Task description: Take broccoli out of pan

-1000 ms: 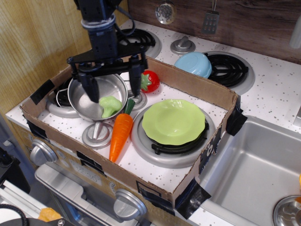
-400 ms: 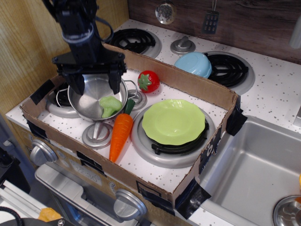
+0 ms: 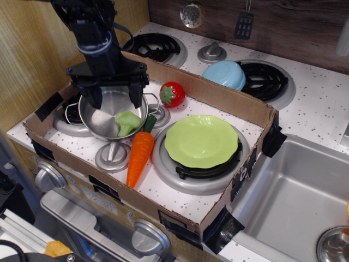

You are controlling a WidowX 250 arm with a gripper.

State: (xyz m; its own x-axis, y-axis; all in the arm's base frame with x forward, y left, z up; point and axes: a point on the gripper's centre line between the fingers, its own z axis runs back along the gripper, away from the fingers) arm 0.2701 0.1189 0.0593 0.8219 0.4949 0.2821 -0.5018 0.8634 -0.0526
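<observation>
The pale-green broccoli (image 3: 127,122) lies inside the shiny steel pan (image 3: 98,121), against its right wall. The pan stands at the left end of the cardboard tray (image 3: 229,98). My black gripper (image 3: 115,100) hangs open above the pan, its two fingers spread wide over the pan's back half. One fingertip (image 3: 96,100) is over the left part of the pan, the other (image 3: 135,98) near its right rim, just above and behind the broccoli. The gripper holds nothing.
An orange carrot (image 3: 138,156) lies right of the pan. A small silver stove knob lies in front of it. A red tomato (image 3: 172,94), a lime-green plate (image 3: 200,141) and a light-blue bowl (image 3: 224,74) stand to the right. A sink (image 3: 294,191) is at far right.
The gripper came down and moved left over the pan, then shifted slightly right. It stays open. The broccoli and the pan have not moved.
</observation>
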